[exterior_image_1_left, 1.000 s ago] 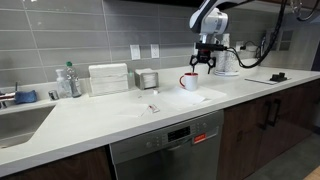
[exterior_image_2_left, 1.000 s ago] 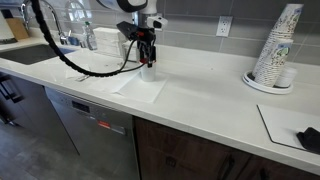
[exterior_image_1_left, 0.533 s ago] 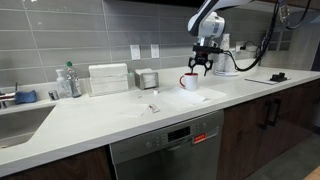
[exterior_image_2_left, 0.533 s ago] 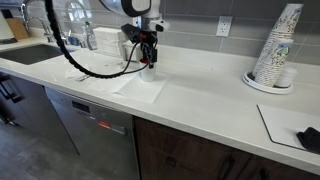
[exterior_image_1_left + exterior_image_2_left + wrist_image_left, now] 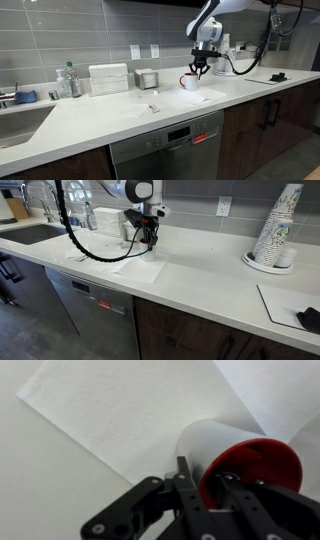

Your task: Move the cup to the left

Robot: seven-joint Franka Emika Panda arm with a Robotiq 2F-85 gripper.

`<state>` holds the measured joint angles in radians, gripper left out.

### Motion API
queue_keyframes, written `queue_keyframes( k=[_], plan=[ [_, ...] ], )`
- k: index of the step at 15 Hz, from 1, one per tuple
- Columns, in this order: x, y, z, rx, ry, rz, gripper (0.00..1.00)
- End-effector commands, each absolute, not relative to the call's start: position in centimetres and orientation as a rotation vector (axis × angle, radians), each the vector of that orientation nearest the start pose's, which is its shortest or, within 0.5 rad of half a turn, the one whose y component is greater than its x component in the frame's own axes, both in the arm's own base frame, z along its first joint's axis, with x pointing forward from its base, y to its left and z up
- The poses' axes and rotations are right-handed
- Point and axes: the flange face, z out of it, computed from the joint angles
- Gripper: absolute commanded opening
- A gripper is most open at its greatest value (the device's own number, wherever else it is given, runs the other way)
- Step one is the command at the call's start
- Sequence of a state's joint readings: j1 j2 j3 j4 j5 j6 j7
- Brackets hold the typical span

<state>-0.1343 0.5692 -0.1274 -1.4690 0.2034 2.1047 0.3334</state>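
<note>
The cup (image 5: 188, 82) is a small white mug with a red inside, standing on a white paper sheet (image 5: 197, 97) on the counter. In both exterior views my gripper (image 5: 200, 71) comes down on it from above. In an exterior view the cup (image 5: 146, 249) shows just below the gripper (image 5: 148, 241). In the wrist view the cup (image 5: 225, 440) fills the lower right, and the gripper (image 5: 206, 476) is closing on the cup's wall. One finger is outside the wall and the other inside the red interior.
A clear bottle (image 5: 68, 80), a white box (image 5: 108, 78) and a small metal container (image 5: 148, 78) line the back wall. A sink (image 5: 18, 120) lies at the counter's end. A stack of paper cups (image 5: 278, 225) and a dark object (image 5: 310, 318) stand further along.
The jaws are closing from wide open onto the cup's wall. The arm has shifted only slightly, and the cup stays on the paper.
</note>
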Motion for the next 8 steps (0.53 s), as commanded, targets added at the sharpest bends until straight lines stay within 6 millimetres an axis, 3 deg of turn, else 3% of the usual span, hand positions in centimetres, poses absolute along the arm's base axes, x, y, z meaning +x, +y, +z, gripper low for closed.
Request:
queue_keyframes(
  k=[1,8],
  plan=[
    [70.2,-16.2,35.3,-2.847,1.008,-0.099,0.00],
    [68.6,-16.5,39.2,-2.870,1.000,-0.149,0.02]
  ],
)
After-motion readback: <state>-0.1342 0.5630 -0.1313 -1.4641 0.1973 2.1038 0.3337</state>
